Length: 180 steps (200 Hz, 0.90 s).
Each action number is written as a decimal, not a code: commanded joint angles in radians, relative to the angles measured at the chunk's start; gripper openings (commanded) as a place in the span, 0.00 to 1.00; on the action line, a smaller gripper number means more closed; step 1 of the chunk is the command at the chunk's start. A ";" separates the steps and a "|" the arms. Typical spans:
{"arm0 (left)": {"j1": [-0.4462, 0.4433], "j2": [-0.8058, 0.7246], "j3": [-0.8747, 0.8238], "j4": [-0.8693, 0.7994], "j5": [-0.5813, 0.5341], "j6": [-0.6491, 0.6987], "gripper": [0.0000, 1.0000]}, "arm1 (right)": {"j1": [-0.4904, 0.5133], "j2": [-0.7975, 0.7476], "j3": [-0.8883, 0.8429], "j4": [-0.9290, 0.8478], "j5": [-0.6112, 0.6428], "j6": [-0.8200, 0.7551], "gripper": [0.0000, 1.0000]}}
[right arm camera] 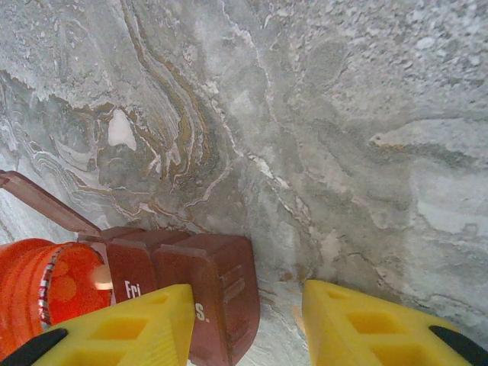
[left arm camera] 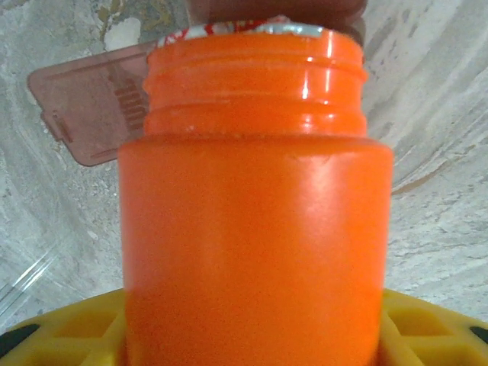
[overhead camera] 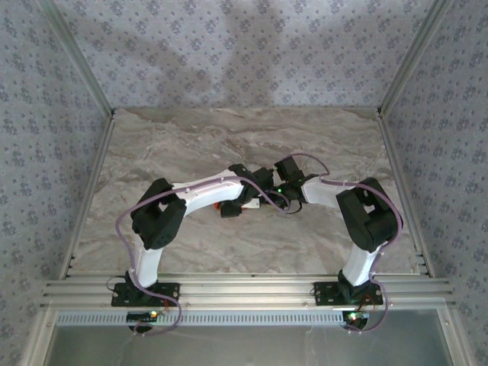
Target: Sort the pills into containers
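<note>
The far half of the grey marbled counter (overhead camera: 244, 137) lies bare. At its centre the white left arm (overhead camera: 204, 191) and white right arm (overhead camera: 316, 191) crowd over a round orange plastic bottle (left arm camera: 255, 229) and, just beside it, a reddish-brown plastic strip of cells (right arm camera: 206, 290). Patterned walls (overhead camera: 244, 46) close left, far and right.

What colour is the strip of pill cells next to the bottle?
Translucent reddish-brown plastic strip of cells, clearest in the right wrist view beside the orange bottle.

On my feed there's a grey marbled tabletop (overhead camera: 229, 137) with brownish veins, flowery blue-grey wallpapered walls (overhead camera: 244, 46) boxing it in on three sides, and silver metal rails (overhead camera: 252, 291) along the near edge.
</note>
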State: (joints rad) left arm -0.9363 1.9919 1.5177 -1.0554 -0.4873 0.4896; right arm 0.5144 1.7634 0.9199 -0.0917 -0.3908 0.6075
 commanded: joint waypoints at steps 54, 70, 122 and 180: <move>-0.002 -0.007 0.039 -0.029 -0.025 0.027 0.00 | 0.002 0.041 -0.010 -0.057 0.021 0.005 0.44; -0.001 -0.007 0.028 -0.026 -0.024 0.026 0.00 | 0.002 0.044 -0.010 -0.054 0.019 0.007 0.44; 0.011 -0.035 -0.008 -0.015 0.000 0.015 0.00 | 0.002 0.047 -0.004 -0.055 0.021 0.007 0.44; 0.018 -0.042 -0.047 0.009 0.016 0.001 0.00 | 0.002 0.050 0.000 -0.062 0.026 0.006 0.44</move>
State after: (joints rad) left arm -0.9249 1.9823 1.4929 -1.0328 -0.4862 0.5037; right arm 0.5144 1.7710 0.9230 -0.0834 -0.3996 0.6075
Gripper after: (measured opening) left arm 0.535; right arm 0.437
